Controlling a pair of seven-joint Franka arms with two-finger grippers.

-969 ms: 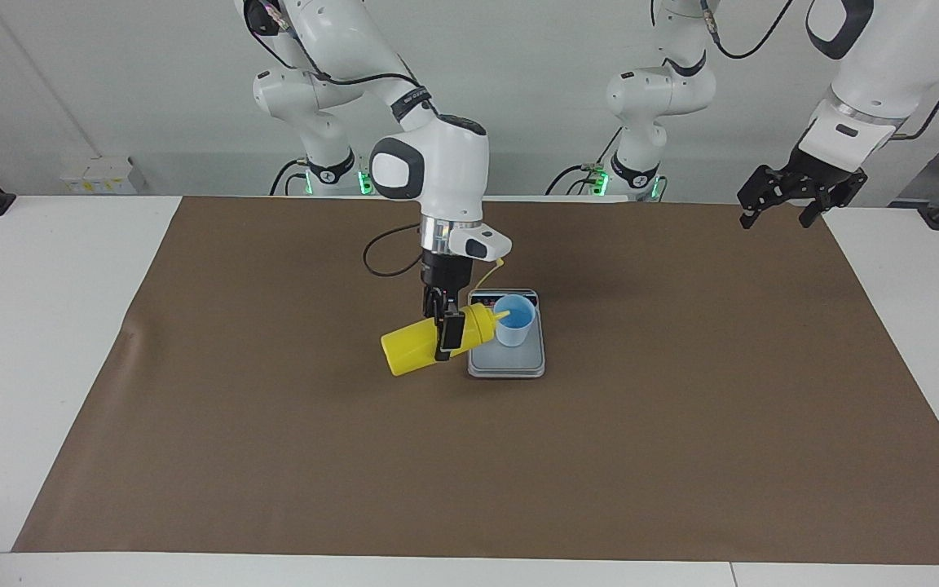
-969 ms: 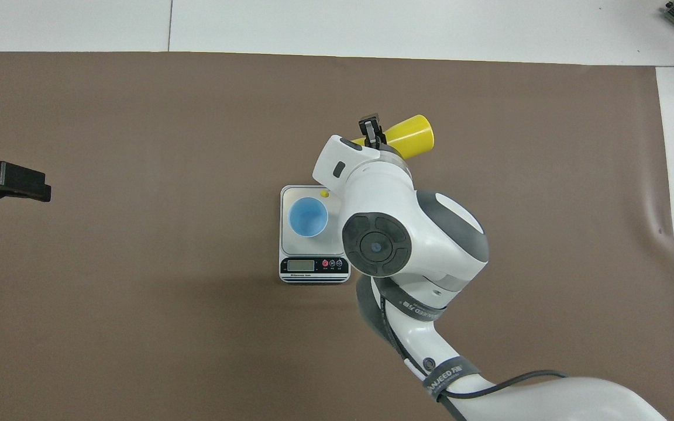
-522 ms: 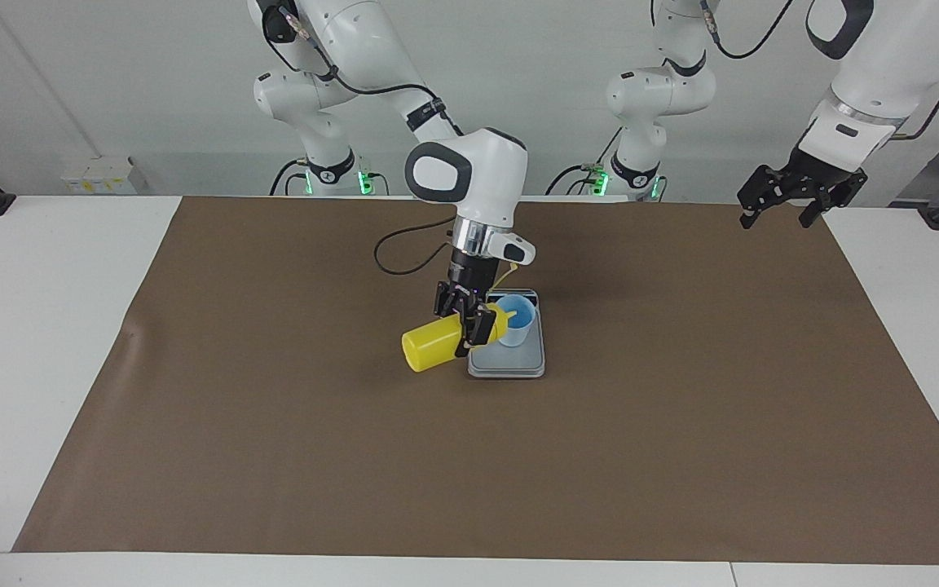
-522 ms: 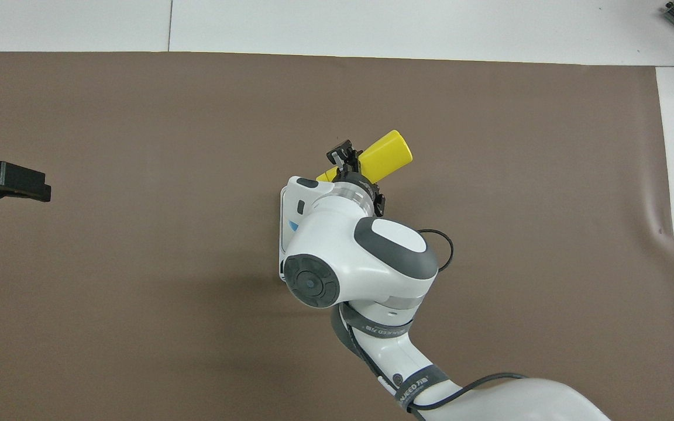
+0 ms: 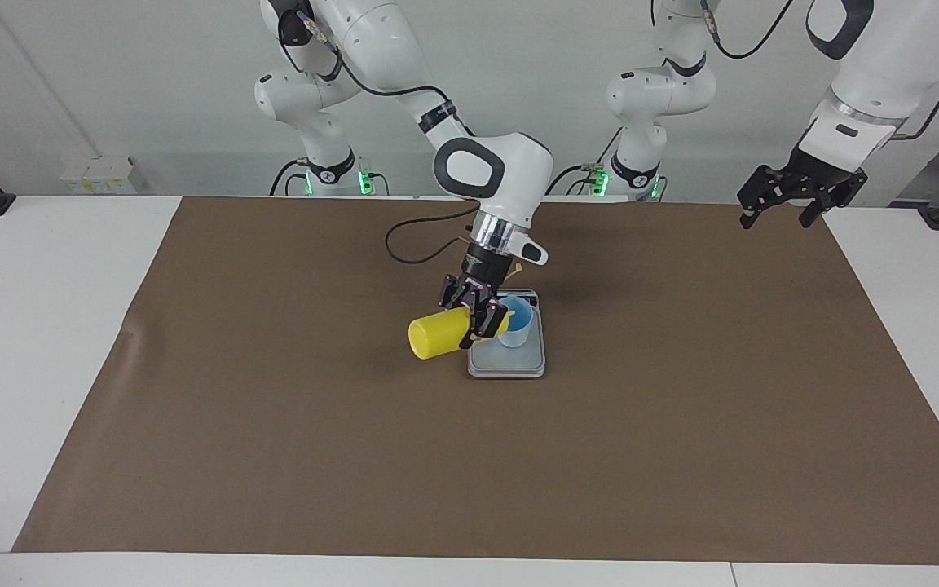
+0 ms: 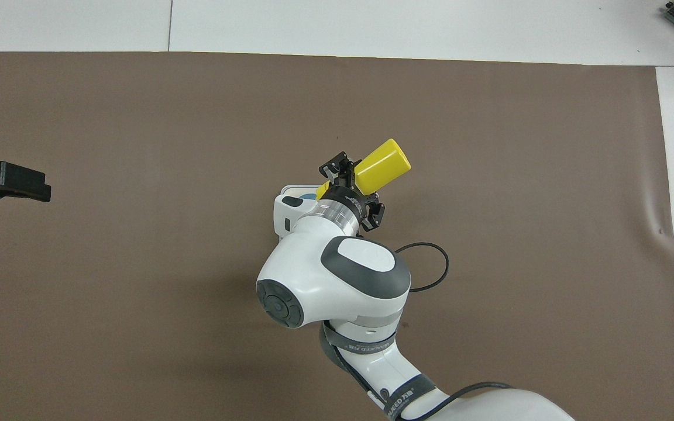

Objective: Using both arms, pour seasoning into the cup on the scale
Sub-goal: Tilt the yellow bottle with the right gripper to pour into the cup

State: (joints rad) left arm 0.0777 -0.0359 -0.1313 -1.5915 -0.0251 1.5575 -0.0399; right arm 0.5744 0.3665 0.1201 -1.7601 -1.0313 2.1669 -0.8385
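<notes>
The yellow seasoning bottle [image 5: 435, 334] lies tipped on its side in my right gripper [image 5: 473, 318], which is shut on it near the nozzle end. The nozzle reaches over the rim of the light-blue cup [image 5: 516, 326], which stands on the silver-grey scale [image 5: 510, 365]. In the overhead view the right gripper [image 6: 351, 181] and arm hide most of the scale [image 6: 289, 190] and cup [image 6: 309, 193]; the bottle's base [image 6: 381, 166] sticks out toward the right arm's end. My left gripper [image 5: 779, 200] waits, open and empty, high over the mat's edge at the left arm's end [image 6: 3, 181].
A brown mat [image 5: 274, 456] covers the white table [image 5: 37, 326]. A black cable [image 6: 430, 266] loops from the right wrist above the mat, beside the scale.
The right arm's wrist has swung over the scale and turned the bottle, so its base now points more away from the robots. The nozzle stays at the cup. The left arm has not moved.
</notes>
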